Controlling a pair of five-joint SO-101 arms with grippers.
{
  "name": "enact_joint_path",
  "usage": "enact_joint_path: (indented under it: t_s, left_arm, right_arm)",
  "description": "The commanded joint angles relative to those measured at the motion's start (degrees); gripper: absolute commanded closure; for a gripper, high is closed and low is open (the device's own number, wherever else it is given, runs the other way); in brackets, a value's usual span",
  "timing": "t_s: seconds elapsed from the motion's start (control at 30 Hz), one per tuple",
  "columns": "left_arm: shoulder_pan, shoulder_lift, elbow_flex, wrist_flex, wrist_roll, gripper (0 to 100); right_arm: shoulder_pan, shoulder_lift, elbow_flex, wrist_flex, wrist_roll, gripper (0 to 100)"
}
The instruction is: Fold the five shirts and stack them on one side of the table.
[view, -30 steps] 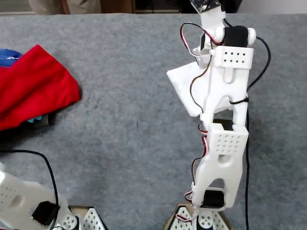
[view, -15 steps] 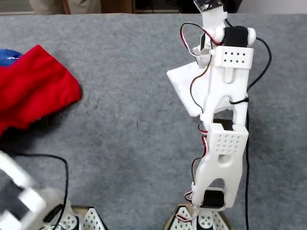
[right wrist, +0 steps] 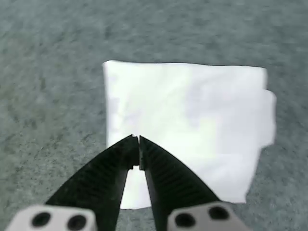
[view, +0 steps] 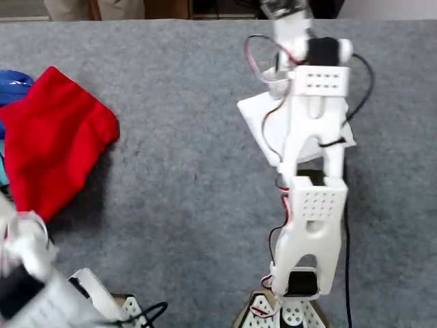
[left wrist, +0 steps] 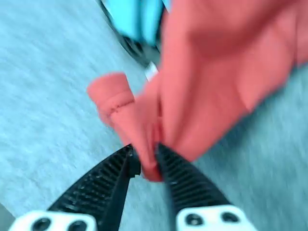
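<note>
- Surface [view: 171,171], covered in grey carpet-like cloth, carries everything; its middle stretch would serve for spreading a garment flat.
- Right arm [view: 311,205] reaches far out across the surface, above the white shirt.
- Red shirt [view: 58,147] lies crumpled at the left side of the surface, one end drawn up toward the left arm [view: 27,280]. It looks unfolded, so lifting it by an edge is probably meant to shake it out before folding.
- White shirt [right wrist: 187,125] lies flat as a neat rectangle on the right half, apparently already folded, well apart from the red one.
- Blue fabric [view: 13,82] peeks out beside the red shirt at the left edge, partly under it; possibly other shirts waiting their turn.
- Left pincer [left wrist: 148,166] is clenched on a bunched fold of the red shirt, cloth squeezed between both jaws and hanging free beyond them.
- Right pincer [right wrist: 139,149] has its jaws pressed together with nothing between them, tips over the white shirt's left part; whether they touch it I cannot tell.
</note>
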Motion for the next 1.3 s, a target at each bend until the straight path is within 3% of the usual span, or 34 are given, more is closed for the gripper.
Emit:
enact_joint_path:
  t_s: [0.0, 0.07, 0.3, 0.47, 0.6, 0.9, 1.03, 1.27]
  left_arm:
    - [-6.2, -12.3, 0.0, -1.1, 4.6, 74]
    - [-9.5, -17.0, 0.0, -1.1, 6.9, 68]
    - [-11.6, -20.8, 0.4, -0.7, 7.4, 69]
    - [-15.0, -16.4, 6.8, -2.5, 7.1, 69]
    - [-16.9, -9.4, 16.1, -13.1, 7.0, 69]
    - [-17.3, 10.3, 27.5, -40.6, 7.0, 69]
    - [-18.7, 20.8, 25.1, -44.0, 7.6, 69]
    - [-21.7, 44.6, 9.1, -43.7, 11.5, 71]
  right_arm:
    - [-6.6, -0.8, 2.8, 1.4, 1.6, 98.3]
    - [-11.6, -0.7, 4.7, 1.4, 1.4, 98.2]
    - [-29.1, -0.4, 4.8, -1.1, 1.1, 97.9]
    - [-36.0, -0.3, 5.1, -4.7, -1.3, 82.6]
    - [-37.2, -0.3, 4.7, -6.9, -3.3, 71.5]
    - [-37.1, 2.2, 4.8, -5.8, -3.4, 73.4]
    - [-36.4, 4.3, 4.4, -2.9, -3.3, 73.4]
    - [-33.5, 4.7, 4.4, -0.9, -3.3, 73.5]
